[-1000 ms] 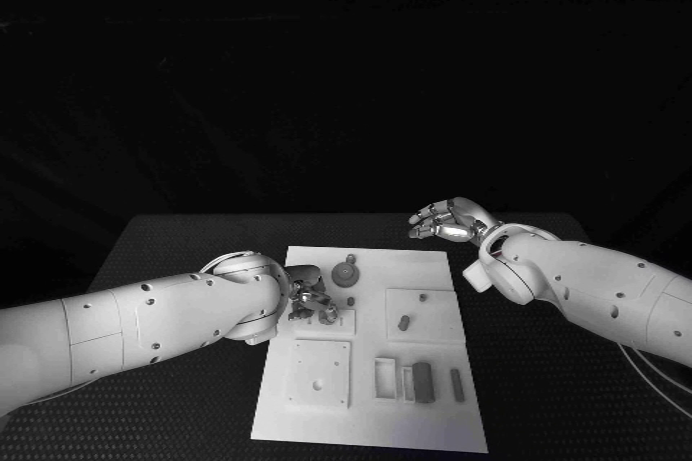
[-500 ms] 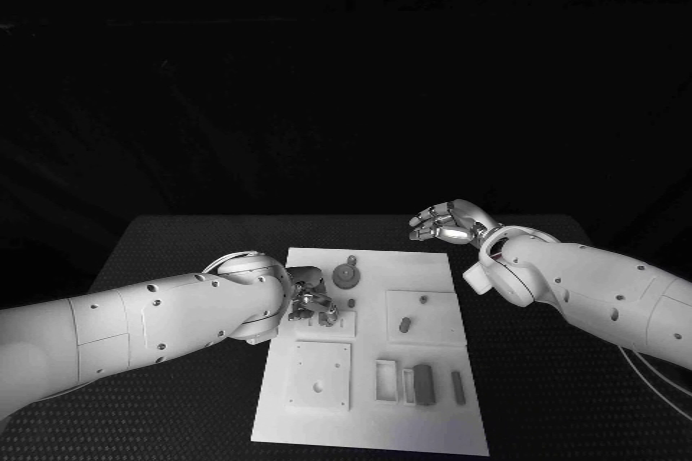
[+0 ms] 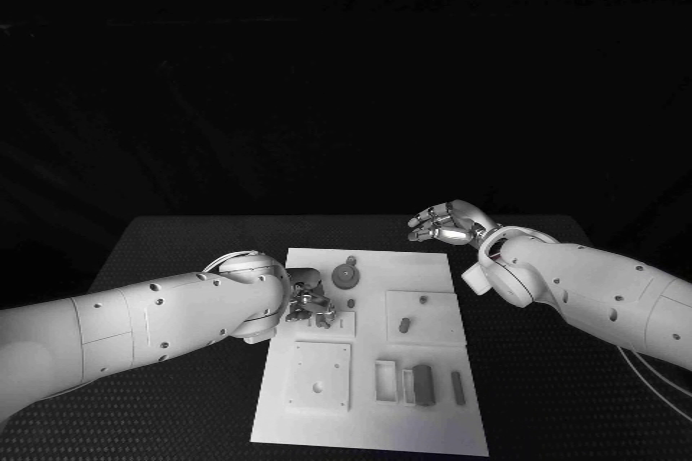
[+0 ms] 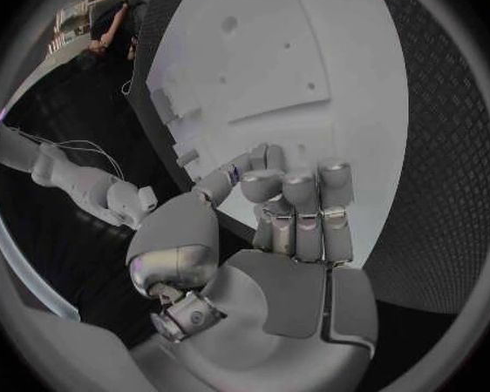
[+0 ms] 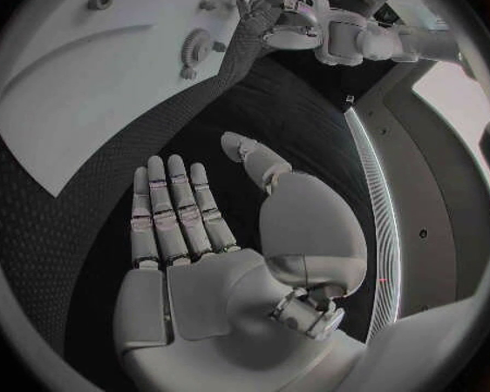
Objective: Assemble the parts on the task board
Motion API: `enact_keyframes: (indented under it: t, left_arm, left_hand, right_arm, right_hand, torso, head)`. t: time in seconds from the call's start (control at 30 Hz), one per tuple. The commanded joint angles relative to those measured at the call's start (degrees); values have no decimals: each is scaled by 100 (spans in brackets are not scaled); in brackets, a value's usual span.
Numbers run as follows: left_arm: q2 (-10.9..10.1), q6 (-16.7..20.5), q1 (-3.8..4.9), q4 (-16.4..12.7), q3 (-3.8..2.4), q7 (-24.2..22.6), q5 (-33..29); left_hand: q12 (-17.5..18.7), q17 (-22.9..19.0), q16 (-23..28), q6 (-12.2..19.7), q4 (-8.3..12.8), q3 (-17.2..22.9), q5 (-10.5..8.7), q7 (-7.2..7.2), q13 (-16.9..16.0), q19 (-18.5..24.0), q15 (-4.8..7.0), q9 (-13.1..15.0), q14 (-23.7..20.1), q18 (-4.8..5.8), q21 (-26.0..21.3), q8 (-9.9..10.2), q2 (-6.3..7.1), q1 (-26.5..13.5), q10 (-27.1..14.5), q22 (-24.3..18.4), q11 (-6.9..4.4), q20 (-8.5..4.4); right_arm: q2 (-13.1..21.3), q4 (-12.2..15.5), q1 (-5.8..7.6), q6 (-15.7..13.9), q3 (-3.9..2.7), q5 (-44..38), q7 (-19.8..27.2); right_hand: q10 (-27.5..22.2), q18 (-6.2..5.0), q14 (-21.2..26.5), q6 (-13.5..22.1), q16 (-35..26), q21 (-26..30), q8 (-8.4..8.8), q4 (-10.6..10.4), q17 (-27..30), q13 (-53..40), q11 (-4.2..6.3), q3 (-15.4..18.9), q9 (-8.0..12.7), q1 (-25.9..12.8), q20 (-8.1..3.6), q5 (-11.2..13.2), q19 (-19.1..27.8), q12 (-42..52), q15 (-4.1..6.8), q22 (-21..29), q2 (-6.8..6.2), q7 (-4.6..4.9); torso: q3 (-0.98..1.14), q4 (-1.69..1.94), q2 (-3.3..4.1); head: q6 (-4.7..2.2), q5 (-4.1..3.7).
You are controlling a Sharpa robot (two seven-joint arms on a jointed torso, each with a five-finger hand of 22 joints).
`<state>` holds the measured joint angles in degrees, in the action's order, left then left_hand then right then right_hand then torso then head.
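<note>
The left hand (image 3: 307, 303) sits low over the task board (image 3: 372, 426), at its left edge, fingers curled in (whether they pinch a part, I cannot tell). The gear (image 3: 346, 275) stands just beyond it. The right hand (image 3: 447, 223) hovers flat and empty past the board's far right corner.

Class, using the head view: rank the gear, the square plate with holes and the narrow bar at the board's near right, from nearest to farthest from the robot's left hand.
Measured from the left hand:
1. Gear, just beyond the hand, toward the task board's far edge.
2. Square plate with holes, on the board's near left, toward the robot.
3. Narrow bar, at the near right, plainly farthest.
</note>
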<state>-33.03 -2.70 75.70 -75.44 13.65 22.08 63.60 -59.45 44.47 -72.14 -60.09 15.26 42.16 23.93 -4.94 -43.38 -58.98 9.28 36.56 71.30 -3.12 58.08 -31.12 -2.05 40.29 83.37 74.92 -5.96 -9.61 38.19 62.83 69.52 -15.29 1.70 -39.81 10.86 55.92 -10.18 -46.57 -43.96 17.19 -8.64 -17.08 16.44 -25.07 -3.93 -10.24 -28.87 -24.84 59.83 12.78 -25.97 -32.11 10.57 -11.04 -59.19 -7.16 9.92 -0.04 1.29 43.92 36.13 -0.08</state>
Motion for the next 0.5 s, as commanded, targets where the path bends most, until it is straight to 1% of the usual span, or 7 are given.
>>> enact_keyframes:
  t: [0.03, 0.2, 0.43, 0.5]
  left_arm:
    - [26, -36, -10, 5, -5, -21, 23]
    - [22, 12, -12, 4, -5, -34, 23]
    - [17, 20, -12, -11, -7, -36, 30]
    - [14, 73, -12, -21, -8, -45, 59]
  left_hand:
    - [-25, -10, -36, -850, -263, 229, -45, 672, 12, -4, 65, -13, 38, -34, 23, -72, -58, -14, -231, 92, -212, -519]
    - [-45, -25, -49, -849, -308, 221, -153, 673, 34, 1, 65, -31, 35, -34, 26, -91, -81, -42, -237, 92, -213, -518]
    - [-55, -31, -58, -852, -323, 222, -197, 675, 43, 2, 66, -38, 35, -35, 28, -101, -95, -48, -240, 93, -215, -518]
    - [-57, -32, -59, -852, -322, 225, -201, 676, 45, 2, 66, -40, 35, -36, 29, -103, -99, -46, -240, 93, -216, -519]
  right_arm:
    - [-4, 18, 0, 14, -3, -78, 19]
    - [-2, 20, 0, 7, -3, -87, 19]
    - [0, 17, 0, 4, -3, -88, 21]
    - [-1, 19, 0, 5, -3, -88, 21]
  right_hand:
    - [29, 76, 18, 39, -23, 38, -38, -20, 9, 4, 7, 12, 10, 10, 0, -41, 47, -33, -29, -12, -48, 17]
    - [31, 79, 24, 40, -24, 44, -40, -21, 13, 4, 6, 10, 14, 11, 0, -59, 50, -40, -31, -19, -50, 18]
    - [42, 86, 36, 40, -23, 61, -47, -29, 27, 3, 5, 12, 24, -2, 0, -120, 58, -59, -37, -45, -54, 19]
    - [43, 87, 37, 40, -22, 63, -48, -30, 30, 3, 4, 12, 26, -4, -1, -130, 59, -63, -37, -50, -54, 19]
  torso:
    - [-3, 2, 0]
    - [-2, 3, -3]
    - [-4, 7, -4]
    - [-2, 8, -6]
  head:
    - [4, -3]
    - [12, -15]
    - [11, -26]
    - [7, -27]
